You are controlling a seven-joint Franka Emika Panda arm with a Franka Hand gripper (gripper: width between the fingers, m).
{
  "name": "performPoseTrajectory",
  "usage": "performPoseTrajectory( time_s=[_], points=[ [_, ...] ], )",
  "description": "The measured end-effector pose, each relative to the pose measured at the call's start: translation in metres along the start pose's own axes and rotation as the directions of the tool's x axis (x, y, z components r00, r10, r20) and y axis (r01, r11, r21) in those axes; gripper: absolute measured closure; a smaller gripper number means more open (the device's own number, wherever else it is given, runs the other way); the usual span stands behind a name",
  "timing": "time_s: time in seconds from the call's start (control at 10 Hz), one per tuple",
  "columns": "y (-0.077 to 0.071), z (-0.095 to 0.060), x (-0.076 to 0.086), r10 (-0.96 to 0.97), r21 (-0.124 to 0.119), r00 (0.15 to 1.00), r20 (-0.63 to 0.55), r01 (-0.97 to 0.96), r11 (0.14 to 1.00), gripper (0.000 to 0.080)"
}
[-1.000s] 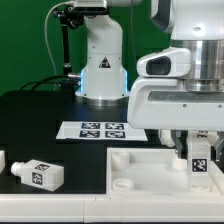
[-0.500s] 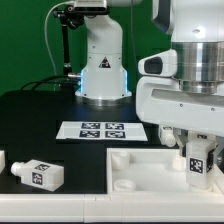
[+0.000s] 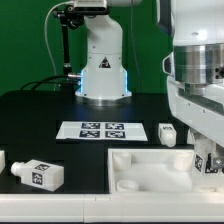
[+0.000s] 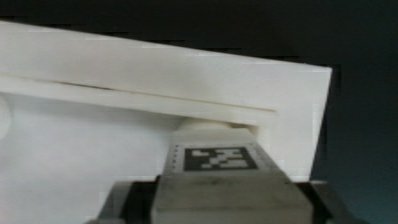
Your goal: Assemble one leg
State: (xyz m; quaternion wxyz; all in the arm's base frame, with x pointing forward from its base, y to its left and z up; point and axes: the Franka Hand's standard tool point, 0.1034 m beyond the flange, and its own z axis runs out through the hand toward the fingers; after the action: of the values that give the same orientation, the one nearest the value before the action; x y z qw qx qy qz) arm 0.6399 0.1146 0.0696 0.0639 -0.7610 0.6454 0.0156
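My tool (image 4: pixel 214 205), clamped on the small white stubby plastic leg with a black-and-white tag (image 4: pixel 217 160), has swung toward the exterior view's right over the wide flat white socketed panel (image 3: pixel 150 168), uncovering another tagged peg (image 3: pixel 167 133) on the worktop (image 3: pixel 40 110); the leg is being screwed into its socket.

A black tabletop (image 3: pixel 40 125) fills the lower left of the exterior view, against a green backdrop (image 3: pixel 30 40) above. The marker board (image 3: pixel 101 130) is white with black-and-white square tags. The panel (image 3: pixel 150 172) is plain white. Each white leg (image 3: pixel 38 173) wears a black-and-white tag, as does the one (image 4: pixel 217 160) seen at the wrist.
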Motion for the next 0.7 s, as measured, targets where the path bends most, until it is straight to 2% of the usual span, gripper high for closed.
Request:
performPoseTrajectory(
  time_s=[0.1,0.2,0.3,0.4,0.7],
  points=[
    [0.0007,0.0002,-0.0009,-0.064,-0.006,0.998,-0.002,0.064,0.998,0.0428],
    [0.0026,0.0003,-0.0030,-0.287,-0.027,0.958,0.002,0.287,0.958,0.0428],
    [0.0033,0.0007,-0.0042,-0.474,-0.035,0.881,0.012,0.474,0.880,0.0236],
    [0.0051,0.0022,-0.0037,-0.603,-0.039,0.797,0.026,0.604,0.796,0.0168],
    [0.0050,0.0020,-0.0014,-0.752,-0.036,0.659,0.030,0.752,0.658,0.0151]
  ],
)
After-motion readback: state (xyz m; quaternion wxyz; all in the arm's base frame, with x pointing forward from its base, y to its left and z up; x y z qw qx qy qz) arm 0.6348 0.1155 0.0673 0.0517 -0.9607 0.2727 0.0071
